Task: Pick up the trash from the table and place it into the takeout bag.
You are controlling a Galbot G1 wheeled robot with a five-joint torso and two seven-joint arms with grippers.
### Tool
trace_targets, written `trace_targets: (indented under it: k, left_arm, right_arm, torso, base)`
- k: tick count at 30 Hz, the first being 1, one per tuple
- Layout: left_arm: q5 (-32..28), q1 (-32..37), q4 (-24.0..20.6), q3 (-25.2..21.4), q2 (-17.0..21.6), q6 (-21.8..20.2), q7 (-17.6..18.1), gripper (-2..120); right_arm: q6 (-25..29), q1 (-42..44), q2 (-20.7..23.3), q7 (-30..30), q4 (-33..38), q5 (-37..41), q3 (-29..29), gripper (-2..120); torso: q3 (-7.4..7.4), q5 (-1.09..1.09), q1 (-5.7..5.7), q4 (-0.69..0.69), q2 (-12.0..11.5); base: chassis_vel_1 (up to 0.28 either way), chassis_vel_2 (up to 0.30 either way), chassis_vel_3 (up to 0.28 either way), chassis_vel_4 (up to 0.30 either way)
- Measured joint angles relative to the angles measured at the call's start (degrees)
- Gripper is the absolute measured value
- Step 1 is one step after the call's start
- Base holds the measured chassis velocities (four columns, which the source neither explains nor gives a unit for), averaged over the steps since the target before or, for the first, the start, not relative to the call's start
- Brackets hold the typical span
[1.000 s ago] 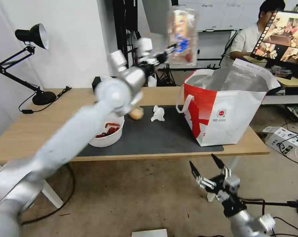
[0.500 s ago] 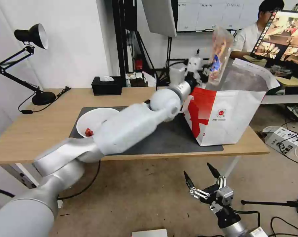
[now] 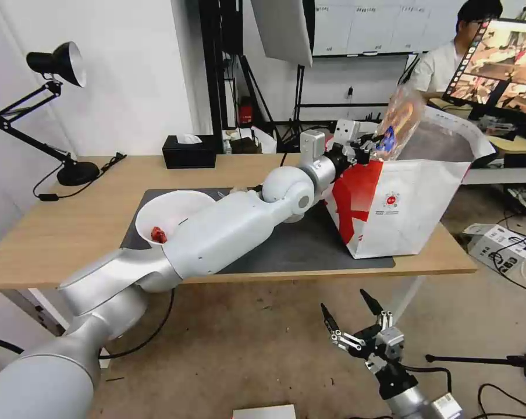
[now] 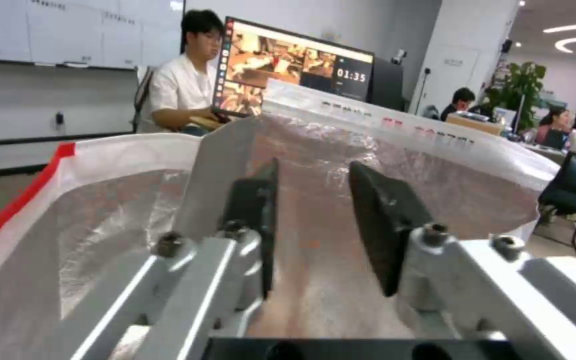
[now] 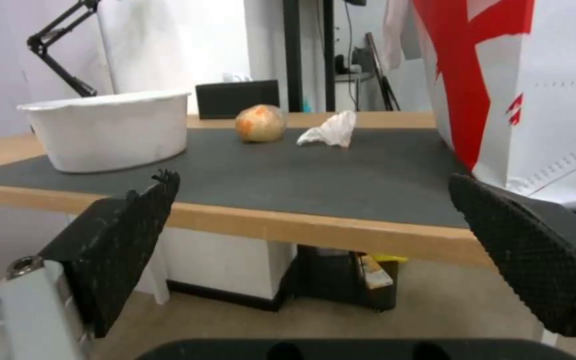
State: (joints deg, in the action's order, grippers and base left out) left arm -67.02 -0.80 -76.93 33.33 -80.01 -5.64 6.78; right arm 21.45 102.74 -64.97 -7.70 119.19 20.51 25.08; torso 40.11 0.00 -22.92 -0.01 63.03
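Letting go of the clear tray (image 3: 400, 122), the left claw (image 3: 375, 143) has dropped lower over the takeout bag (image 3: 408, 203).

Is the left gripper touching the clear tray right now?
Touching. In the head view the left gripper is letting go of the clear plastic tray at its lower edge, over the takeout bag.

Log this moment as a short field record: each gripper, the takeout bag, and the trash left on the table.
left gripper: opening to release clear plastic tray, over the bag's open top
right gripper: open, low before the table's near edge
takeout bag: large white-and-red foil-lined bag, upright on the dark grey mat
on mat: white round bowl, clear-wrapped orange-yellow lump, crumpled white tissue
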Motion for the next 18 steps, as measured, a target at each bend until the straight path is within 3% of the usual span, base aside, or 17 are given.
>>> trace_targets:
  k: [6,9,10,12,13,15,16,18]
  left_arm:
    - [-1.14,0.21,-2.87,-1.58,1.32,-0.06,1.83,54]
    - [-3.96,2.36,-12.79,-4.36,6.13,-0.57,6.58,70]
    - [-3.96,2.36,-12.79,-4.36,6.13,-0.57,6.58,70]
    - [-4.37,5.39,-19.16,-6.28,11.46,-0.46,8.28,80]
    - [-4.37,5.39,-19.16,-6.28,11.46,-0.46,8.28,80]
    - [-3.19,9.53,-24.32,-7.52,18.24,1.64,8.38,93]
    - [-3.19,9.53,-24.32,-7.52,18.24,1.64,8.38,93]
    - [-0.39,14.72,-28.33,-9.81,25.09,3.67,6.78,99]
  right_arm:
    - [-1.36,-1.37,1.59,0.06,-0.07,1.19,-0.34,100]
    - [-1.61,-2.21,2.62,0.11,0.15,1.69,-0.69,100]
    - [-1.61,-2.21,2.62,0.11,0.15,1.69,-0.69,100]
    - [-1.62,-2.40,3.41,0.15,0.29,1.69,-0.73,100]
    - [-1.62,-2.40,3.41,0.15,0.29,1.69,-0.73,100]
    - [-1.63,-2.66,3.74,0.57,0.34,1.89,-1.10,100]
    - [-1.63,-2.66,3.74,0.57,0.34,1.89,-1.10,100]
    - [-1.68,-3.18,3.93,1.07,0.23,2.14,-2.19,100]
  torso:
    - [0.00,0.00,-0.01,0.00,0.00]
    - [-0.01,-0.01,0.00,-0.01,0.00]
    - [-0.01,-0.01,0.00,-0.01,0.00]
    - [-0.01,-0.02,0.00,0.02,0.00]
    - [-0.01,-0.02,0.00,0.02,0.00]
    - [0.00,-0.03,0.00,0.00,0.00]
    - [0.00,-0.03,0.00,0.00,0.00]
    - [0.00,-0.04,0.00,0.00,0.00]
  base:
    - [0.000,0.000,0.000,0.000]
    - [0.000,0.000,0.000,0.000]
    - [0.000,0.000,0.000,0.000]
    - [0.000,0.000,0.000,0.000]
    - [0.000,0.000,0.000,0.000]
    - [0.000,0.000,0.000,0.000]
    - [0.000,0.000,0.000,0.000]
    - [0.000,0.000,0.000,0.000]
